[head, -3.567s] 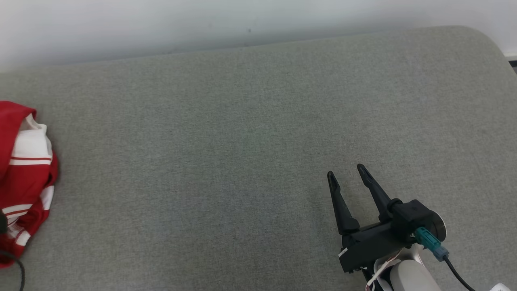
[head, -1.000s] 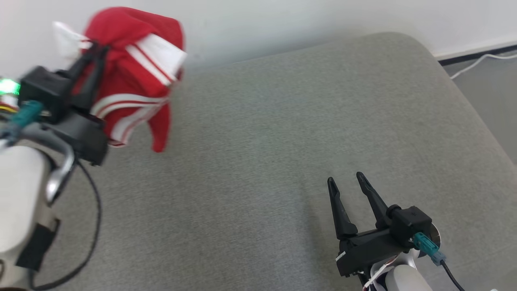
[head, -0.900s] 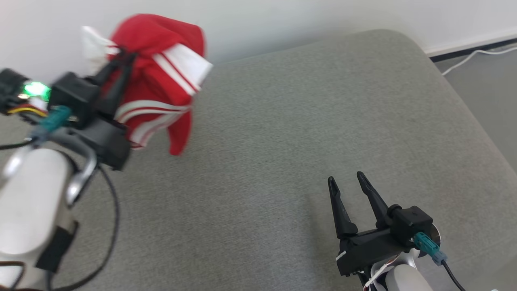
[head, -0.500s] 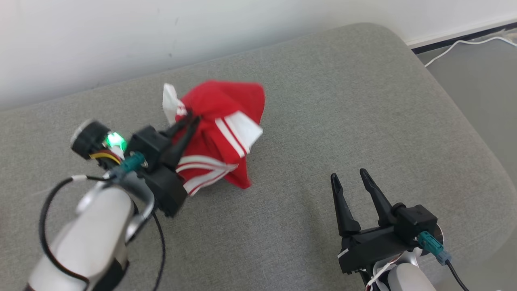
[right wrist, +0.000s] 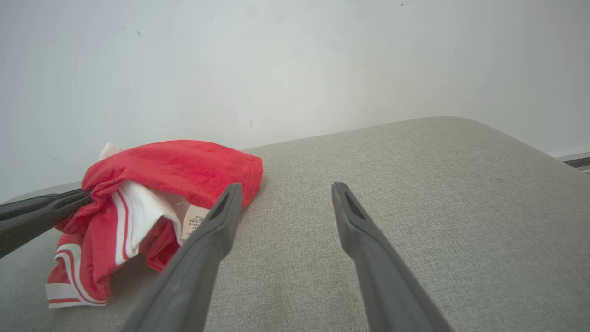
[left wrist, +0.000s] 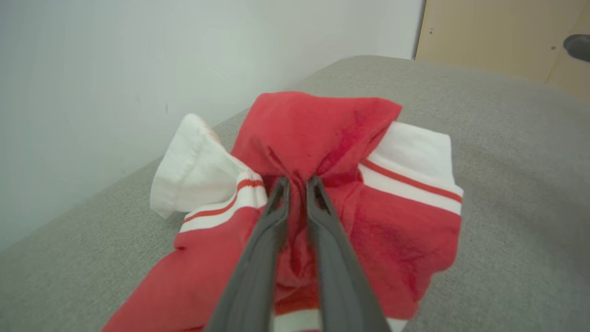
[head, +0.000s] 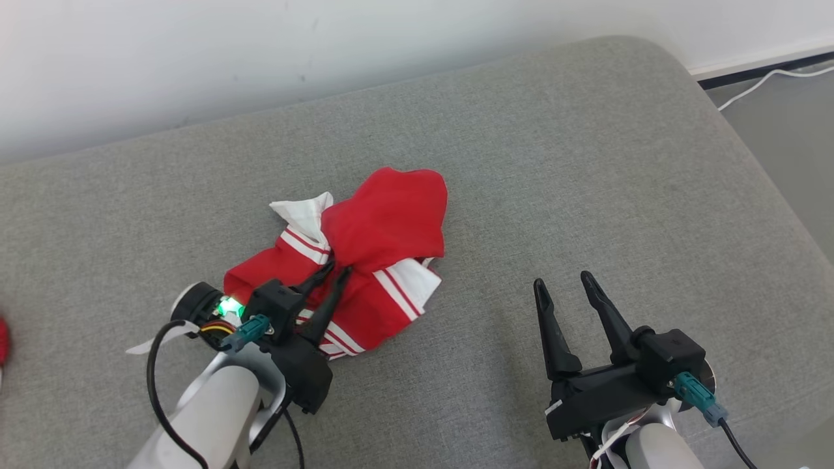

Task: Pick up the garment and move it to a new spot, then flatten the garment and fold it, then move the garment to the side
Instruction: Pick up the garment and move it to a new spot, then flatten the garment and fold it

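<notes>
The left gripper (head: 339,266) pinched the crumpled red garment (head: 391,221) lying on the grey cushion (head: 586,163); the right gripper (head: 561,278) stood wide and empty to its right.

place: indoor room | grey upholstered cushion (head: 586,163) | white wall (head: 195,52) | beige door (left wrist: 498,37)

A grey upholstered cushion (head: 586,163) bears a crumpled red-white garment (head: 384,221).

Both my hands are the same build: two long, dark, tapering fingers on a blocky black body. On my left hand (head: 337,267) a green light (head: 228,306) glows just beside the teal plug (head: 247,331). A black cable (head: 153,378) loops out from that plug, and a pale rounded forearm (head: 215,417) lies below it. My right hand (head: 562,280) carries a matching second plug (head: 690,391).
</notes>
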You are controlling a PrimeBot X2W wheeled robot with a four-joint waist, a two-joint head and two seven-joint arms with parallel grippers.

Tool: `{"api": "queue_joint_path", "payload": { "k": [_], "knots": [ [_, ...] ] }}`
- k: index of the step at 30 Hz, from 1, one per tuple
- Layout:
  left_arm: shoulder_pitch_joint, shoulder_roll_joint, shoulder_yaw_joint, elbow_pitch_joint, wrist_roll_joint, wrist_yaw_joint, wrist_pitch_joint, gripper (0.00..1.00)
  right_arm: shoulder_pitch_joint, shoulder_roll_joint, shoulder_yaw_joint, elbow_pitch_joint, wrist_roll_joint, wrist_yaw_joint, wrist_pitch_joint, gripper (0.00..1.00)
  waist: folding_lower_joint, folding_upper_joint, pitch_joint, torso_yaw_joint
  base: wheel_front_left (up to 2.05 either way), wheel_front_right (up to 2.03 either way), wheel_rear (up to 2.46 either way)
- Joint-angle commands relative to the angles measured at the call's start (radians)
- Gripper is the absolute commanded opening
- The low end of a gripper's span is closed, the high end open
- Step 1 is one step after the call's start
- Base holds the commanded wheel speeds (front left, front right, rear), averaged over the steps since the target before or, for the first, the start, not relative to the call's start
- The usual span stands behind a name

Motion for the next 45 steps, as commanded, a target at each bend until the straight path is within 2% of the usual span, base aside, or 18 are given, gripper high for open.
{"api": "queue_joint_path", "payload": {
  "k": [1,10,16,24,34,45],
  "knots": [
    [0.014,-0.01,0.001,0.008,-0.006,0.008,-0.015,1.0,0.006,0.001,-0.003,0.002,0.0,0.001,-0.003,1.0,-0.0001,-0.0001,-0.004,0.007,0.0,0.0,0.0],
    [0.043,-0.051,0.006,-0.052,-0.015,0.033,-0.041,1.0,0.021,0.001,-0.025,0.0,-0.012,0.001,-0.003,1.0,-0.0001,-0.0001,-0.019,0.039,0.0,0.0,0.0],
    [0.087,-0.047,0.013,-0.138,-0.019,0.053,-0.045,1.0,0.029,0.001,-0.033,0.0,-0.011,0.001,-0.003,1.0,-0.0001,-0.0001,-0.029,0.059,0.0,0.0,0.0],
    [0.174,-0.024,0.03,-0.168,-0.042,0.079,-0.045,1.0,0.035,0.001,-0.032,-0.002,-0.007,0.001,-0.003,1.0,-0.0001,-0.0001,-0.033,0.07,0.0,0.0,0.0],
    [0.238,-0.033,0.027,-0.077,-0.077,0.07,-0.046,1.0,0.019,0.001,-0.021,0.006,-0.014,0.001,-0.003,1.0,-0.0001,-0.0001,-0.024,0.062,0.0,0.0,0.0],
    [0.191,-0.05,0.058,0.043,-0.089,0.05,-0.044,1.0,0.006,0.001,-0.004,0.012,-0.015,0.001,-0.003,1.0,-0.0001,-0.0001,-0.008,0.018,0.0,0.0,0.0]
  ]
}}
